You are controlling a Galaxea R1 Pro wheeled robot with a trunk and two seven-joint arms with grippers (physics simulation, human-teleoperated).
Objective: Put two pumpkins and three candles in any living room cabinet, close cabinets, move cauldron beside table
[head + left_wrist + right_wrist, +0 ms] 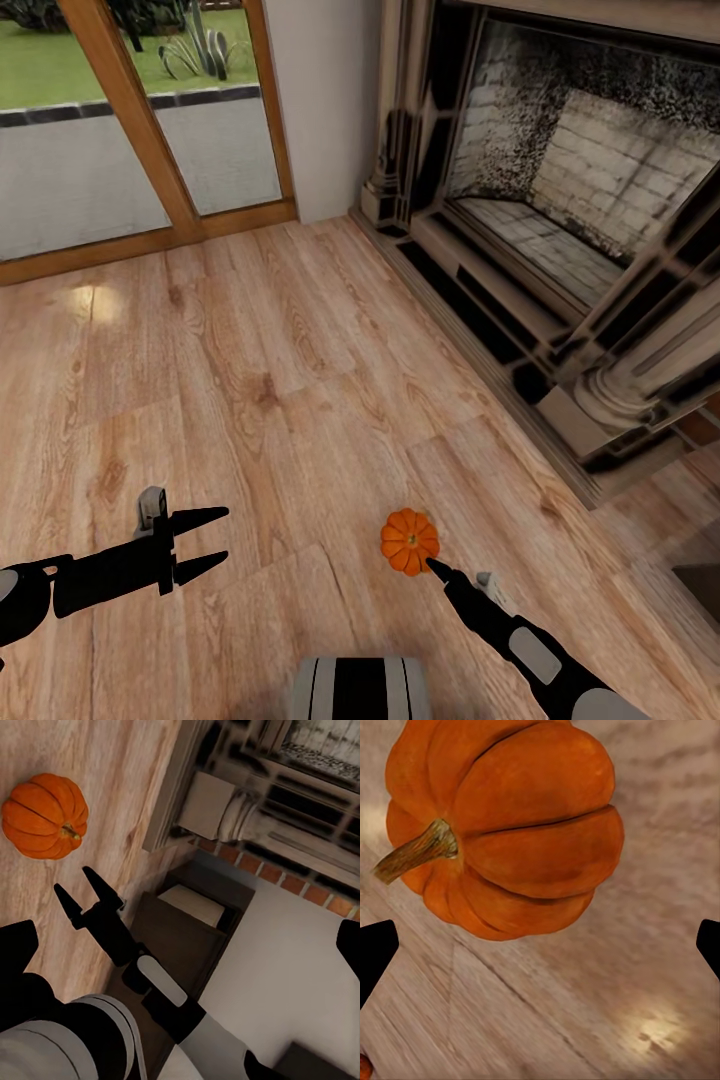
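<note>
Pumpkin sitting on floor by fireplace, just ahead of my right fingers, which are spreading wide, tips short of it. Left fingers hanging open, well apart. Right arm is nearer.

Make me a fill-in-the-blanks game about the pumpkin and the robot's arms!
1. The pumpkin lies on the wooden ______.
2. The tool nearest the pumpkin is the ______ tool.
3. The pumpkin's colour is ______.
4. The big stone thing beside the floor is a ______.

Missing words: floor; right; orange; fireplace
</note>
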